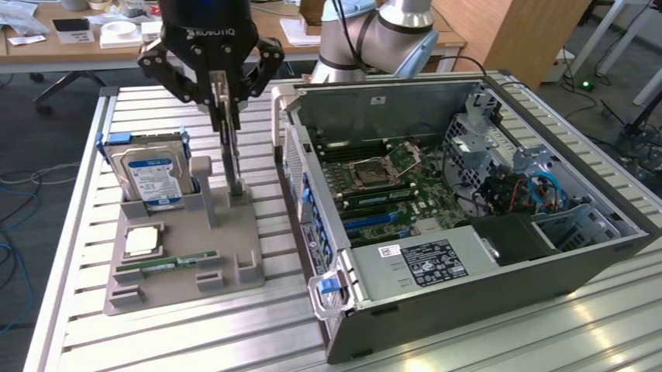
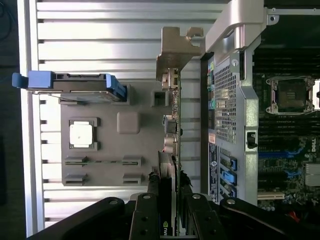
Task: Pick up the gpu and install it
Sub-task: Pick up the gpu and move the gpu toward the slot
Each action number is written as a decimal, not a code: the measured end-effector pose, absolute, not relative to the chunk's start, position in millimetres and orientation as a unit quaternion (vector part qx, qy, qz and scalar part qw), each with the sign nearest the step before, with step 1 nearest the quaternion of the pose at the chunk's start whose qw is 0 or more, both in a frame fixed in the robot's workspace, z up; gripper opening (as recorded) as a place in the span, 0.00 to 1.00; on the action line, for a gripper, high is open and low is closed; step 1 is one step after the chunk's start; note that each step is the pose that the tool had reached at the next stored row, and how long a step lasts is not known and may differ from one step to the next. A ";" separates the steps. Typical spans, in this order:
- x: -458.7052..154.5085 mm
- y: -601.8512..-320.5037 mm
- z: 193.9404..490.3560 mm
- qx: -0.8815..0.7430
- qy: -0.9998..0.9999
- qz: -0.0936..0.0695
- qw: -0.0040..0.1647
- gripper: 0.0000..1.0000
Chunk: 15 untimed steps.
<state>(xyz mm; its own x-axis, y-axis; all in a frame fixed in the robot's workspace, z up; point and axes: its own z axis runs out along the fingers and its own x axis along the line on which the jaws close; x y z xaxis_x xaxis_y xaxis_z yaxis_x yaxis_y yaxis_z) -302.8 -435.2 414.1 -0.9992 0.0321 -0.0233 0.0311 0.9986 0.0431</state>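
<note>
Because a thin card offers only its two flat faces for a grip, the gpu (image 1: 232,155), a flat dark expansion card with a silvery metal bracket, was clamped from above by the black two-fingered end effector (image 1: 222,116). Its fingers were closed narrowly on the card. The card was held upright, with the bracket at the end away from the fingers, at the slot of the grey moulded parts holder (image 1: 176,291) on the slatted aluminium worktop (image 1: 207,341). Whether its lower end was clear of the slot could not be determined. The upright hold was judged to keep the card in line with that slot. The open grey computer case (image 1: 497,294) lay just beside the holder, its motherboard (image 1: 383,186) exposed upward for access. A blue-and-white-labelled hard drive (image 1: 150,174) was standing in the holder, near the card but apart from it.
</note>
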 end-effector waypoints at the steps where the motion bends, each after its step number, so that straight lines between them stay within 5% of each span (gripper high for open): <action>1: -302.9 -435.2 416.1 0.016 1.000 0.021 0.012 0.26; 15: -299.4 -435.2 421.4 0.016 1.000 0.021 0.012 0.26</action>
<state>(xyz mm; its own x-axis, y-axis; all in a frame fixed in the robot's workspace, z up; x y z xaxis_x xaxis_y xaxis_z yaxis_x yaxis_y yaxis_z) -299.4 -435.2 421.4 -0.9992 0.0320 -0.0234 0.0310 0.9986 0.0433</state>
